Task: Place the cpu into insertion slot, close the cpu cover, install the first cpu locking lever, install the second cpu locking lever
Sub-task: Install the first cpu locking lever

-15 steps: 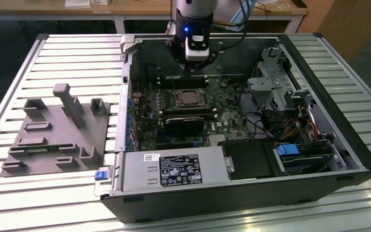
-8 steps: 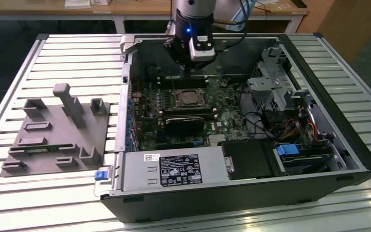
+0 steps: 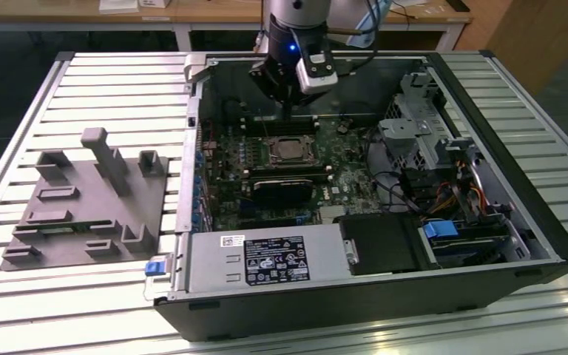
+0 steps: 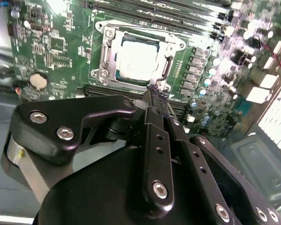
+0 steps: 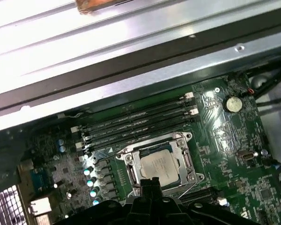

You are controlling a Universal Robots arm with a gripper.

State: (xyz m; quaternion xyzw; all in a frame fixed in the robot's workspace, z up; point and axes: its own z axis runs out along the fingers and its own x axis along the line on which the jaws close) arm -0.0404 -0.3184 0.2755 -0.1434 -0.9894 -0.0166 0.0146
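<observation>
**Gripper poised at the socket's edge, chip seated**

In the second wrist view the gripper (image 4: 153, 93) has its fingers pressed together, holding nothing, with the tip just beside one corner of the cover (image 4: 177, 43). The cover lies flat over the cpu (image 4: 136, 58), which sits in the slot (image 4: 104, 56). Whether the levers are latched cannot be told. Memory slots (image 4: 112, 90) run on both sides of the socket. A coin cell (image 4: 37, 81) sits well to one side.

In the exterior view the arm reaches straight down into the open case (image 3: 521, 214), its tip above the cpu (image 3: 286, 151). A grey fixture (image 3: 77, 207) lies on the table (image 3: 97, 74) at that view's left.
</observation>
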